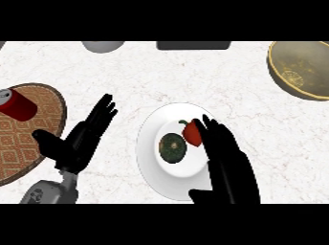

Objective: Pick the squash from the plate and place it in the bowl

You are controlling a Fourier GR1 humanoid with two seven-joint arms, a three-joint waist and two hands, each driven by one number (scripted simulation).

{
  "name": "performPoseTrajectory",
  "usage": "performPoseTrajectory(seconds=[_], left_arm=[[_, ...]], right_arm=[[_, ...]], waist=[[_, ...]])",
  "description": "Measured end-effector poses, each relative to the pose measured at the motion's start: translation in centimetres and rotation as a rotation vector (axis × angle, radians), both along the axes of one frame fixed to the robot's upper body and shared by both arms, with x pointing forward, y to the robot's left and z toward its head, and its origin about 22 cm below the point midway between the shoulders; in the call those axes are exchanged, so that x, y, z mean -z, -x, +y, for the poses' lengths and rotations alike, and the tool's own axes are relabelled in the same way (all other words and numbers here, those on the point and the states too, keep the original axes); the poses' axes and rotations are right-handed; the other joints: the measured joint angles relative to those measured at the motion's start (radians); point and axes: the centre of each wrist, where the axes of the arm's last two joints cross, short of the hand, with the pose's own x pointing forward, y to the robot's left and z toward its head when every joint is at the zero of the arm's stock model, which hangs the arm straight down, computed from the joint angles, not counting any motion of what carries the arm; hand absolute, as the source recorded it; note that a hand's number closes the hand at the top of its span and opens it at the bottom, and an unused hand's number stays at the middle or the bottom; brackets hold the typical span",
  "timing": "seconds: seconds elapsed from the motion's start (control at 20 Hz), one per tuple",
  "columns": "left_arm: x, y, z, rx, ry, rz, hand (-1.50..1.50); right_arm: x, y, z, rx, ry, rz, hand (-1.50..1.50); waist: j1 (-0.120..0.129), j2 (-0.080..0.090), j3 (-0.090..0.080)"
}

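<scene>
Squash [172, 148] round, dark green | plate [152, 168] white, smooth | bowl [279, 72] golden, deep

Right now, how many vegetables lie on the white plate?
2. The green squash lies near the middle of the plate; the red pepper lies next to it, at the right hand. The hand covers the plate's right part, so another could be hidden.

My white marbled counter [195, 72] bears a round white plate [169, 181], a brown woven mat [12, 143] and a tan bowl [321, 61].
</scene>
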Motion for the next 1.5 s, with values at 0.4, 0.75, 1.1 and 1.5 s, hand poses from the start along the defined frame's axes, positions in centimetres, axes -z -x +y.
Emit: performPoseTrajectory(seconds=[0.4, 0.75, 1.1, 1.5], left_arm=[[-0.5, -0.3, -0.8, 0.021, 0.002, -0.006, 0.0], [-0.7, -0.4, -1.2, 0.02, 0.006, -0.015, 0.0], [-0.5, 0.0, -0.6, 0.026, 0.008, -0.012, 0.0], [-1.0, -0.5, -0.5, 0.022, 0.008, -0.006, 0.0]], right_arm=[[-3.6, -0.3, 4.9, 0.059, 0.088, 0.205, -1.5], [-3.9, -2.7, 6.1, 0.09, 0.109, 0.293, -1.5], [-2.4, -3.9, 6.5, 0.108, 0.156, 0.396, -1.5], [-1.2, -4.6, 7.5, 0.091, 0.2, 0.435, -1.5]], waist=[[0.024, 0.01, 0.004], [0.029, 0.013, 0.005], [0.026, 0.012, 0.006], [0.023, 0.012, 0.006]])
